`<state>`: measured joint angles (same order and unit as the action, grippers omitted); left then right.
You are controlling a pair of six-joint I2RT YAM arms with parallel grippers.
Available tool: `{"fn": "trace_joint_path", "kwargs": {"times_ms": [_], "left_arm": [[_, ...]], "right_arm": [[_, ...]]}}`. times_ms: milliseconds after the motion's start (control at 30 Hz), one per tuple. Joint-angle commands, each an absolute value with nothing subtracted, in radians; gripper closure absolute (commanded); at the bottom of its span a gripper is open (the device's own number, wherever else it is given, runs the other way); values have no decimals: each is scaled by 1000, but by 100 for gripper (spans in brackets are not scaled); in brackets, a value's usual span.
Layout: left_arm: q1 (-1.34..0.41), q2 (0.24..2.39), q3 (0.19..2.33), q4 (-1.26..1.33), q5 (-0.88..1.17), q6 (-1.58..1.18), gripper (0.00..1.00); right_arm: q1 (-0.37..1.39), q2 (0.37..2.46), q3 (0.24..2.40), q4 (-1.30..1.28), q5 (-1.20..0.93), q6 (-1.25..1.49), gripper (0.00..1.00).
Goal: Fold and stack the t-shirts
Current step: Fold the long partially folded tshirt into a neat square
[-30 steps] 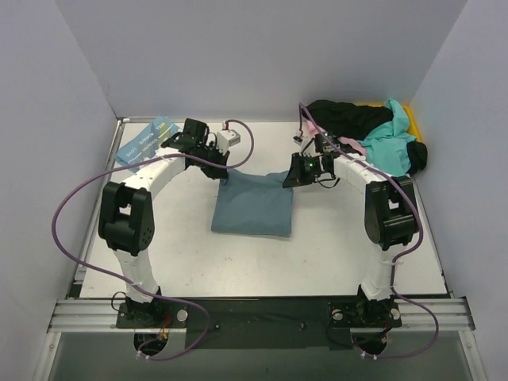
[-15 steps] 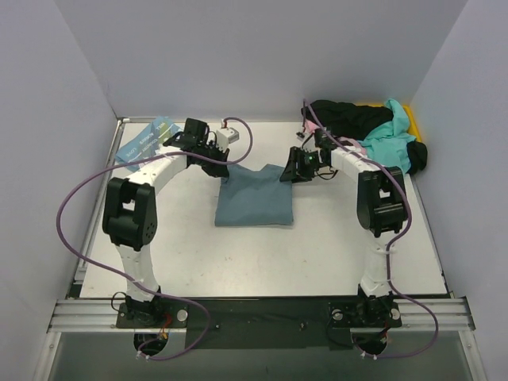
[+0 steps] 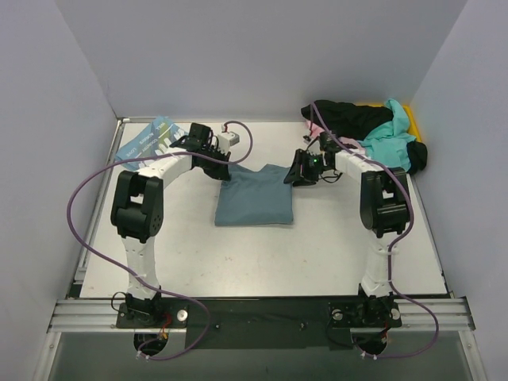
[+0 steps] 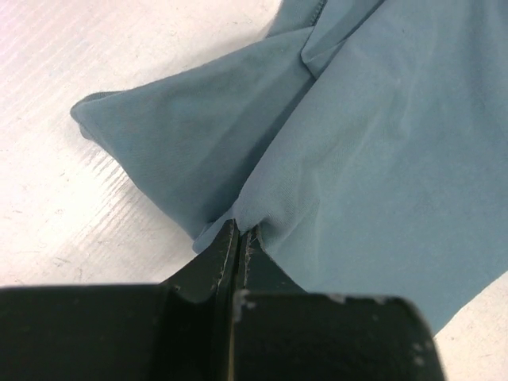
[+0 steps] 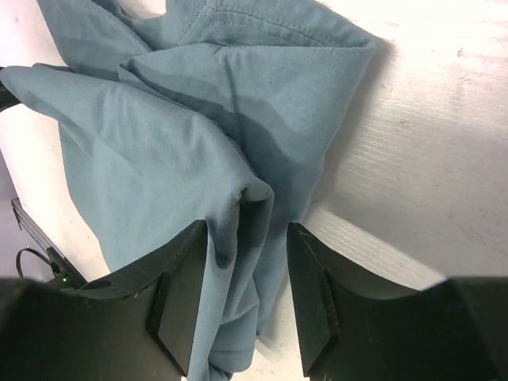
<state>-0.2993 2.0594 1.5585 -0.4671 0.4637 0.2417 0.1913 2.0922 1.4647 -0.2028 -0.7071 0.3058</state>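
A slate-teal t-shirt lies folded on the white table between my arms. My left gripper is shut on its far left corner; the left wrist view shows the closed fingertips pinching the cloth. My right gripper is at the far right corner, jaws open with a fold of the cloth loose between the fingers. A light-blue printed item with white letters lies flat at the far left. A heap of black, turquoise and pink shirts sits at the far right.
A yellow bin shows behind the heap at the far right corner. Grey walls enclose the table on three sides. Purple cables loop from both arms. The arm bases stand on a rail at the near edge.
Both grippers moved down a little at the shirt's far edge. The right jaws have opened on the corner. The left stays shut.
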Motion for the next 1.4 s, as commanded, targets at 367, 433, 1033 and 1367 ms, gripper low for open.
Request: {"fn": "trace_joint_path", "kwargs": {"times_ms": [367, 433, 1033, 1367], "left_arm": [[-313, 1922, 1336, -482, 402, 23, 100], [-322, 1869, 1274, -505, 426, 15, 100], [-354, 1672, 1132, -666, 529, 212, 100], [-356, 1675, 1121, -653, 522, 207, 100]], "right_arm": [[248, 1918, 1174, -106, -738, 391, 100], [271, 1870, 1115, -110, -756, 374, 100], [347, 1658, 1051, -290, -597, 149, 54], [357, 1818, 1149, -305, -607, 158, 66]]}}
